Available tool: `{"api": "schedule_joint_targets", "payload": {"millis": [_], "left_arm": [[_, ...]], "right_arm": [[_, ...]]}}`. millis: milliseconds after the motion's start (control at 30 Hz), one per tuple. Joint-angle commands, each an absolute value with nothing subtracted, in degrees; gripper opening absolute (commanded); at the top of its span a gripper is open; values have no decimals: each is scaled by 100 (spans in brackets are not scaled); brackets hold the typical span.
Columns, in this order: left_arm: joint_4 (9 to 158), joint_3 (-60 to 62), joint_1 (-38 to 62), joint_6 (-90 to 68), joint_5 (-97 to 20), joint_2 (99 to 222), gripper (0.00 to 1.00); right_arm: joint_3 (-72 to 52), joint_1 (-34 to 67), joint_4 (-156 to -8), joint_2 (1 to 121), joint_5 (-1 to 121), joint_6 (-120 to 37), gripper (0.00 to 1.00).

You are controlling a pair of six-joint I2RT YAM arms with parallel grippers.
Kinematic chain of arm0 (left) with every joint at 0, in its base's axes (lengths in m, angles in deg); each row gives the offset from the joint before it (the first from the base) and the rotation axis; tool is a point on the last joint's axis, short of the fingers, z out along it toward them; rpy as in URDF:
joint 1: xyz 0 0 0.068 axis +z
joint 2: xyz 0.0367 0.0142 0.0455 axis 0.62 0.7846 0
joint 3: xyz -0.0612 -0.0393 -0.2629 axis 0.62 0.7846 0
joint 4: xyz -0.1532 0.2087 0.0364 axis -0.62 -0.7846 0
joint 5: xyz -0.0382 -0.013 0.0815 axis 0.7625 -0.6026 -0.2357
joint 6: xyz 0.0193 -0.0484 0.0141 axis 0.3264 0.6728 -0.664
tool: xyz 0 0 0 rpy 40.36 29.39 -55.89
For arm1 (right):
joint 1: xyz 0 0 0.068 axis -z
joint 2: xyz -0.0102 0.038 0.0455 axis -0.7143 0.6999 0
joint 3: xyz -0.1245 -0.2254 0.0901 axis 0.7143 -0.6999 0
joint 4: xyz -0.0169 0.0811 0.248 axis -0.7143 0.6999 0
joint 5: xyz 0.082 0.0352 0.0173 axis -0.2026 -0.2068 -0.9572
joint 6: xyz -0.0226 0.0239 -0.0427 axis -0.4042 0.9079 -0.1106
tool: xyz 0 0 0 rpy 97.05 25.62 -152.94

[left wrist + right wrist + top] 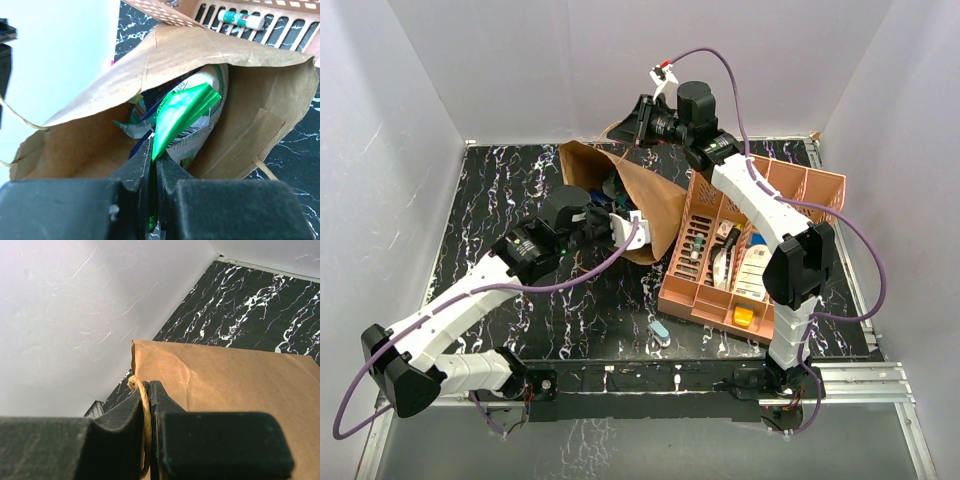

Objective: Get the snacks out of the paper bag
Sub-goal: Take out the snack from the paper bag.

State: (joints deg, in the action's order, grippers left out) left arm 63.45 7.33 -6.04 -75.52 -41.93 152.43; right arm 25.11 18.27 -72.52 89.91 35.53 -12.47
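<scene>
The green snack packet, likely light, slippery foil, is pinched by its edge in the left pincer at the paper bag, whose handle the right pincer pinches.

no text is legible; print on the snacks inside the paper bag blurs.
</scene>
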Motion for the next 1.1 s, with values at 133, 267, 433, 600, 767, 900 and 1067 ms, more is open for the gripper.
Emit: {"api": "schedule_joint_targets", "payload": {"millis": [133,267,433,600,767,900,1067], "left_arm": [[6700,188,-598,-7676,-4055,14870,0],[6732,286,-602,-7720,-4395,15091,0],[6621,419,-465,-7709,-4524,15586,0],[6799,-117,-390,-7021,-3786,15423,0],[7165,-237,-369,-6748,-3479,15248,0],[6659,-415,-367,-6869,-4514,15648,0],[7940,-165,-369,-6162,-3883,14883,0]], "right_arm": [[2727,2042,-7648,8724,3626,-1105,7],[2981,2137,-7657,8834,3590,-960,7],[3237,2210,-7728,8945,3563,-753,7],[3477,2262,-7753,8990,3545,-675,7],[3499,2332,-7754,8978,3515,-641,7],[3352,2352,-7796,8919,3507,-644,7],[3255,2381,-7823,8922,3489,-651,7]]}}
